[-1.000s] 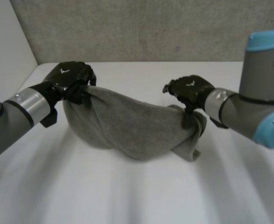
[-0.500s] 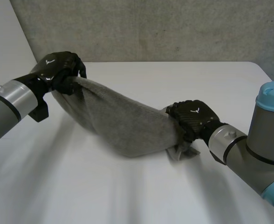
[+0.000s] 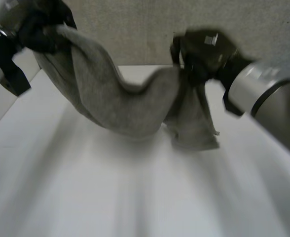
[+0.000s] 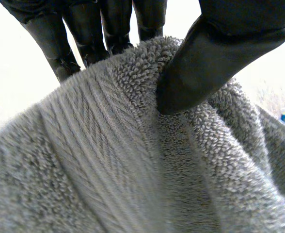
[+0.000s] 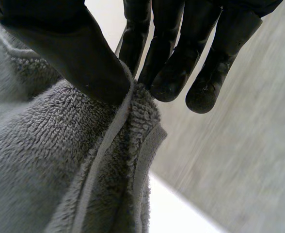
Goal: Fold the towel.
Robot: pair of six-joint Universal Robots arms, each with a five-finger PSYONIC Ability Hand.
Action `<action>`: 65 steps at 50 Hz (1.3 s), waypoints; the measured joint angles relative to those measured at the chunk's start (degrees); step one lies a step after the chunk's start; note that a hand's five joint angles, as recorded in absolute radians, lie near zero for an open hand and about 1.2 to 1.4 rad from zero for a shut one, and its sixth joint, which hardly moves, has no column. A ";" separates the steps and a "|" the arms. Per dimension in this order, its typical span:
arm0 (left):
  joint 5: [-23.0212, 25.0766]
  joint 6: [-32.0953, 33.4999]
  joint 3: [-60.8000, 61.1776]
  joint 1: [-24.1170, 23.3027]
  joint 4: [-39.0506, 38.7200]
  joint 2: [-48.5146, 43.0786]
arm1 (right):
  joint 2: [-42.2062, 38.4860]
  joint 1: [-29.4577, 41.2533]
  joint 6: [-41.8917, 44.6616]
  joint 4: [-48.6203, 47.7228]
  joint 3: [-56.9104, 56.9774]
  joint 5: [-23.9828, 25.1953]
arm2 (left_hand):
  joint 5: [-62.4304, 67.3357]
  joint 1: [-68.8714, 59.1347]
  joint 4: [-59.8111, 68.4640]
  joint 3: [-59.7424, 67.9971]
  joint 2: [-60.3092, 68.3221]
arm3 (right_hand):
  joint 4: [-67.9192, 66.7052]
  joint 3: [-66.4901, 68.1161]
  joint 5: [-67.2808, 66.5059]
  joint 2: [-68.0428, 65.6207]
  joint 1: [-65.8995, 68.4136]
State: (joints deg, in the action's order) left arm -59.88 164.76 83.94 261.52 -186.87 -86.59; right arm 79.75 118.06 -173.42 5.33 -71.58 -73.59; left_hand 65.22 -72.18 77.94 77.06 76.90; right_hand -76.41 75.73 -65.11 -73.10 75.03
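Smooth white worktop [image 3: 135,197], meeting a grey speckled wall [image 3: 135,29] behind. Whether the lowest folds of the hanging grey terry towel [image 3: 120,108] touch it is unclear.

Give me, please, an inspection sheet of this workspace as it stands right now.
Surface: white table, bare where it shows.
Job's things: grey towel, held up at two ends and sagging between the hands, a loose end hanging below the right hand; not yet folded flat; contact with the table cannot be told.
Clutter: nothing seen.
Hands: left hand pinches one end of the towel between thumb and fingers; right hand pinches the hemmed edge at the other end.
Cables: nothing seen.
Surroundings: grey wall behind the table.
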 measured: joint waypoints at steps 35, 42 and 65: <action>0.08 3.02 9.73 0.57 -1.16 -10.81 | -12.00 1.36 12.53 14.33 2.54 -3.30 | 0.00 0.00 0.02 0.00 0.00 | 62.16 -61.98 62.04 59.67 -62.03; 0.12 3.61 9.78 0.77 -1.27 -10.17 | -5.97 1.36 6.05 5.32 -11.21 -3.49 | 0.00 0.00 0.01 0.00 0.00 | 62.18 -61.99 62.04 59.66 -62.24; 0.05 3.64 13.04 0.96 -3.65 -9.67 | -12.18 0.99 -13.30 -16.40 -25.79 -11.02 | 0.00 0.00 0.01 0.00 0.00 | 62.18 -61.99 62.04 59.66 -62.25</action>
State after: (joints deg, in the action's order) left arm -59.84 168.40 96.98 262.48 -190.51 -96.26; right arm 67.57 119.04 -186.72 -11.06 -97.37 -84.61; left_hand 65.22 -72.19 77.95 77.06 76.90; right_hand -14.22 13.74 -3.07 -13.44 12.79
